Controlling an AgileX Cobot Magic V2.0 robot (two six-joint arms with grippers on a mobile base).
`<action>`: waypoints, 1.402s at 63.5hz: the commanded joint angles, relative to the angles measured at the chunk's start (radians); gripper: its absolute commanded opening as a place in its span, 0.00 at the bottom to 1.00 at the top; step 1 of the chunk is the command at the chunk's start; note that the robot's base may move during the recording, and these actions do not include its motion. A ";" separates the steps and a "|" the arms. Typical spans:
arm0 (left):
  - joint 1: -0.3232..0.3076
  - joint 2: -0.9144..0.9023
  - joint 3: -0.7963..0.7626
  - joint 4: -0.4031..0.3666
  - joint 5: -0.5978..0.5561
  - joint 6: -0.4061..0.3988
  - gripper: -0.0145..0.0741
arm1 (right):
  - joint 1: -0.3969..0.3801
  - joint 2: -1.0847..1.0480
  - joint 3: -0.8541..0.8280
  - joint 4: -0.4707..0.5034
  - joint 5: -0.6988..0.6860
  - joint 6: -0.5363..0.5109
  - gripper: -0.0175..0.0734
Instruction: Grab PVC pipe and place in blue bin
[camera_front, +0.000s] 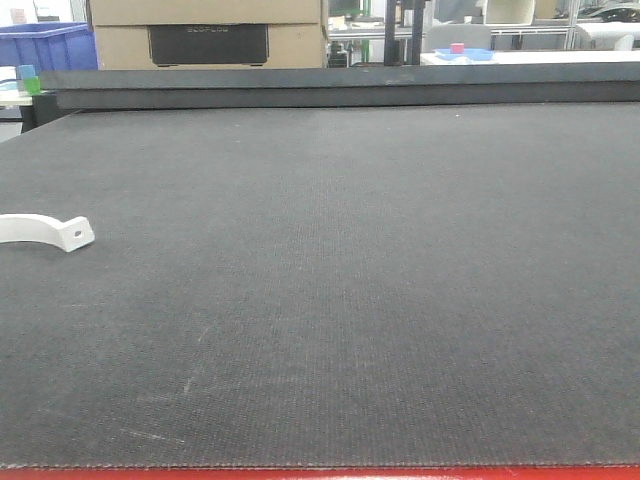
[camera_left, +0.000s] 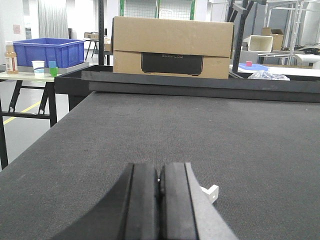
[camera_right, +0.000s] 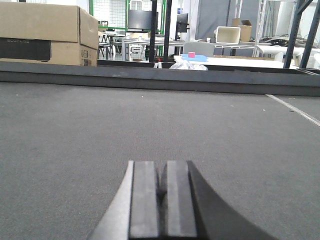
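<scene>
The PVC pipe (camera_front: 45, 231) is a small white arched piece with a flat holed tab, lying on the dark mat at the far left of the front view. In the left wrist view only its tab end (camera_left: 211, 192) shows, just right of and behind my left gripper (camera_left: 159, 167), which is shut with nothing between its pads. The blue bin (camera_left: 48, 52) stands on a side table beyond the mat's far left corner, and its corner shows in the front view as the blue bin (camera_front: 45, 45). My right gripper (camera_right: 161, 165) is shut and empty, low over bare mat.
A raised dark rail (camera_front: 340, 85) runs along the mat's far edge. Behind it sits a cardboard box (camera_left: 172, 47). A bottle (camera_left: 10, 57) and small cups (camera_left: 38, 66) stand beside the bin. The mat's left edge drops to the floor (camera_left: 25, 125).
</scene>
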 joint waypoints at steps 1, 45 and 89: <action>0.005 -0.006 -0.003 0.002 -0.018 -0.002 0.04 | -0.003 -0.003 0.000 -0.007 -0.027 -0.003 0.01; 0.005 -0.006 -0.003 0.002 -0.018 -0.002 0.04 | -0.003 -0.003 0.000 -0.072 0.009 -0.003 0.01; 0.005 0.250 -0.334 0.080 0.329 -0.002 0.04 | -0.003 0.343 -0.337 0.065 0.117 -0.003 0.01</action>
